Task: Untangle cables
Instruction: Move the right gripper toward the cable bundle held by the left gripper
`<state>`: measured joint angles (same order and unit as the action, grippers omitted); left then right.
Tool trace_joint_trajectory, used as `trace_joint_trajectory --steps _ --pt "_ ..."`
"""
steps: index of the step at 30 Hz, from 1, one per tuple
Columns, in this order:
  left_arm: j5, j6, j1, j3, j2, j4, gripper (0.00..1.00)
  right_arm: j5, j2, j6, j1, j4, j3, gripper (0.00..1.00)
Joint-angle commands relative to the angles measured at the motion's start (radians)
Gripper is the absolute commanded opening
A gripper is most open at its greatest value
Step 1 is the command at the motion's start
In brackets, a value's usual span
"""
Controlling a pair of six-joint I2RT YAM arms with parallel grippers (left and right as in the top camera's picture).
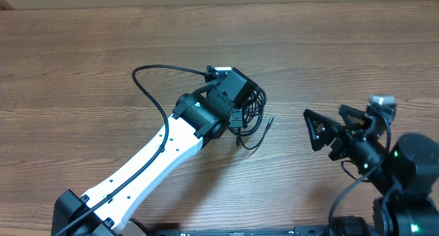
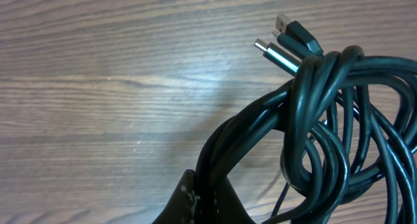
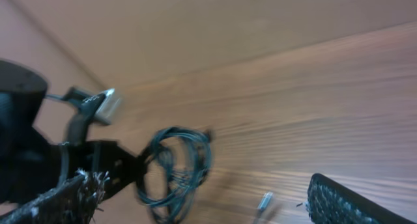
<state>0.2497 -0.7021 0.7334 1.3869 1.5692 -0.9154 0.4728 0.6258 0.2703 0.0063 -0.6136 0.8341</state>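
The cables (image 1: 252, 114) are a bundle of thin black loops at the table's middle. My left gripper (image 1: 236, 105) is shut on strands of the bundle and holds it. In the left wrist view the loops (image 2: 326, 139) run up from between the fingers (image 2: 208, 198), wound round themselves, with two plug ends (image 2: 287, 42) sticking out at the top. One loose end (image 1: 264, 126) trails to the right. My right gripper (image 1: 328, 130) is open and empty, right of the bundle, pointing at it. The right wrist view shows the bundle (image 3: 179, 172) hanging from the left gripper and a silver plug (image 3: 264, 201) lower down.
The table is brown wood (image 1: 82, 64). The left arm's thicker black wire (image 1: 147, 81) arcs out to the left of the bundle. The right arm's base (image 1: 411, 174) stands at the right front.
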Motion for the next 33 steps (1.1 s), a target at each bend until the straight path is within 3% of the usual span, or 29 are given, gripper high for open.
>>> trace_joint_trajectory --steps 1,7,17,22,27,33 --pt "-0.014 -0.024 0.005 0.017 -0.035 0.027 0.04 0.201 0.032 0.004 -0.004 0.033 0.026 1.00" --pt "-0.019 -0.024 -0.007 0.019 -0.055 0.057 0.04 0.448 0.046 0.007 -0.004 0.143 0.026 1.00" --pt "-0.162 -0.016 -0.056 0.019 -0.107 0.113 0.04 0.426 0.076 0.212 -0.004 0.234 0.026 1.00" --pt "-0.251 0.082 -0.056 0.019 -0.128 0.103 0.04 0.415 0.150 0.232 -0.004 0.169 0.025 1.00" --pt "-0.321 0.171 -0.053 0.018 -0.134 0.101 0.04 0.436 0.247 0.236 -0.004 0.132 0.025 0.86" --pt "-0.300 0.201 -0.050 0.018 -0.134 0.108 0.04 0.490 0.315 0.238 -0.004 0.134 0.026 0.81"
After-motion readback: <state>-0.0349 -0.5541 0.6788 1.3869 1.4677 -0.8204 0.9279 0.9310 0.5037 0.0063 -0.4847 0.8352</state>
